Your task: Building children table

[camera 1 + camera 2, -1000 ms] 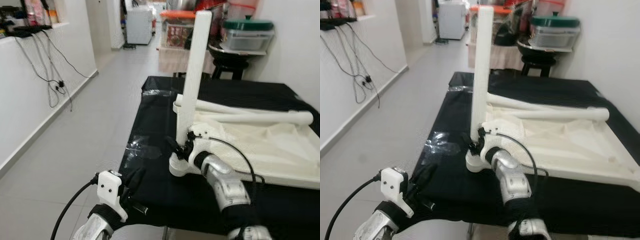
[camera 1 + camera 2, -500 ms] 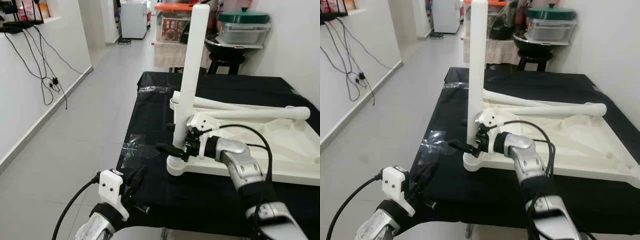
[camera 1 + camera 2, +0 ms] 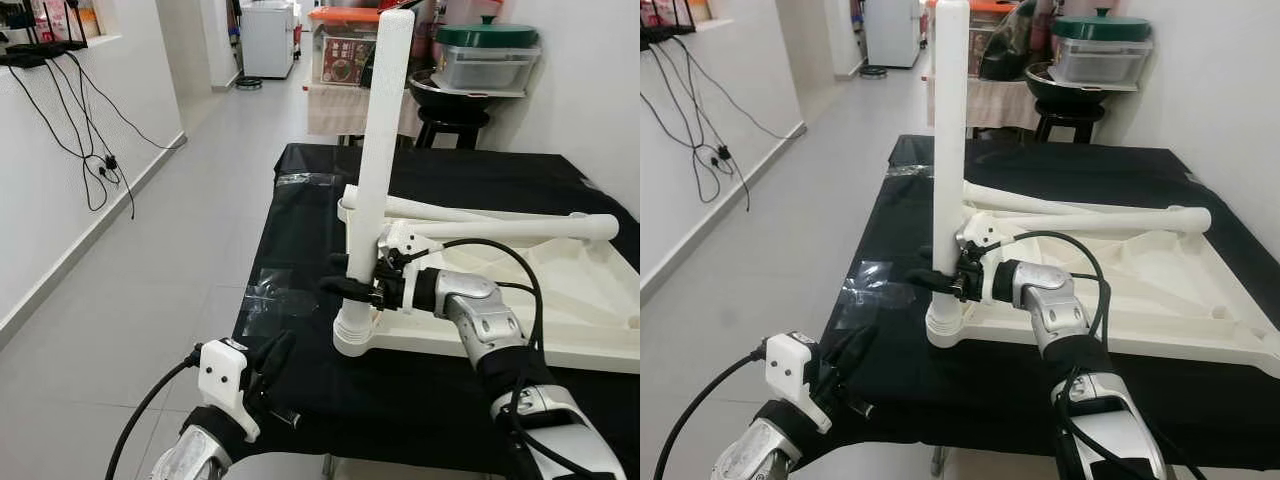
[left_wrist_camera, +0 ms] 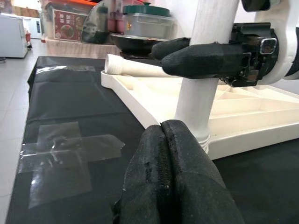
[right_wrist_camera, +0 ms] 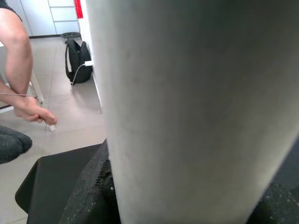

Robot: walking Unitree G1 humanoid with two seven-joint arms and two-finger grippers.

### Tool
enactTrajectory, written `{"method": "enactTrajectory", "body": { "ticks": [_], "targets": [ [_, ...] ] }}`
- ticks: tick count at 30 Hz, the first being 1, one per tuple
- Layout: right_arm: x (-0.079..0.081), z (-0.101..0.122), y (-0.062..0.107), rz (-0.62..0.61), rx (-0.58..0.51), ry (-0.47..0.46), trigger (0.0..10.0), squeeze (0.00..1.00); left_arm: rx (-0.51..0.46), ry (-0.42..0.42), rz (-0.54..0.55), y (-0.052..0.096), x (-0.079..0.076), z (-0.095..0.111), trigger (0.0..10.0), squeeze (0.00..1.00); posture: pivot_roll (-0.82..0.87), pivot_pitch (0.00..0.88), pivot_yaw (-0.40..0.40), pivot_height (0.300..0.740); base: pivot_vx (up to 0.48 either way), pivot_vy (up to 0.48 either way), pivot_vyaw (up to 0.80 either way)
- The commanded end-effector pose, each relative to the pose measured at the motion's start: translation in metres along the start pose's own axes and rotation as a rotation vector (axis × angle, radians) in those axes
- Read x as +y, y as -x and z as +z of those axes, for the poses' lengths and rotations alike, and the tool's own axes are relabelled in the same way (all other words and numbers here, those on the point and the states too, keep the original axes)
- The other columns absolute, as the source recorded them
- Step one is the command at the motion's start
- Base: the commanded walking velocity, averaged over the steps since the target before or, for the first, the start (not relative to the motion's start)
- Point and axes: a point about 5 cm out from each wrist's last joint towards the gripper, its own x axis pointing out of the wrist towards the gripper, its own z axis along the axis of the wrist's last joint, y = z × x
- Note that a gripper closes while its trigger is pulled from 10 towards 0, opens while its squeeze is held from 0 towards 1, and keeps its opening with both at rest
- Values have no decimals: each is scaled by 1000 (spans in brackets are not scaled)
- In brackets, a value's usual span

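Fingers of the right gripper are clenched on the upright table leg, low on the shaft, just above its ribbed base collar. One finger crosses the near face of the leg; the other sits behind it. Right wrist view: white leg shaft pressed close to the camera, dark finger material at both lower edges.

Leg long axis: vertical, free end pointing up, base seated in the front-left corner socket of the inverted white tabletop. Tabletop lies flat, underside up, on the black-covered surface, toward its right half. Second leg lies horizontally across the tabletop frame, long axis running left-right, open end to the right. Its left end is near the upright leg.

Left gripper hangs low, off the near-left edge of the surface, holding nothing. Left wrist view: its two fingers are pressed together, pads touching along their length, aimed toward the leg base but apart from it.

Clear tape patch stuck on the black cover, left of the tabletop corner.

Right wrist view, background: a person's bare leg and foot near the tiled floor, beside a black bag.
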Motion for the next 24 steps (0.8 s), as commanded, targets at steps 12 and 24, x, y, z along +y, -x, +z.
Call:
{"method": "enactTrajectory", "body": {
  "ticks": [12,24],
  "targets": [
    [54,-60,-17,-773,100,-317,0,0,15,-2,2,4,1,1,10000,0,57,0,-47,740,0,0,0],
    [30,-47,-16,-806,76,-277,10000,0,12,-1,10,3,0,0,10000,0,61,0,-57,740,0,0,0]
  ]
}}
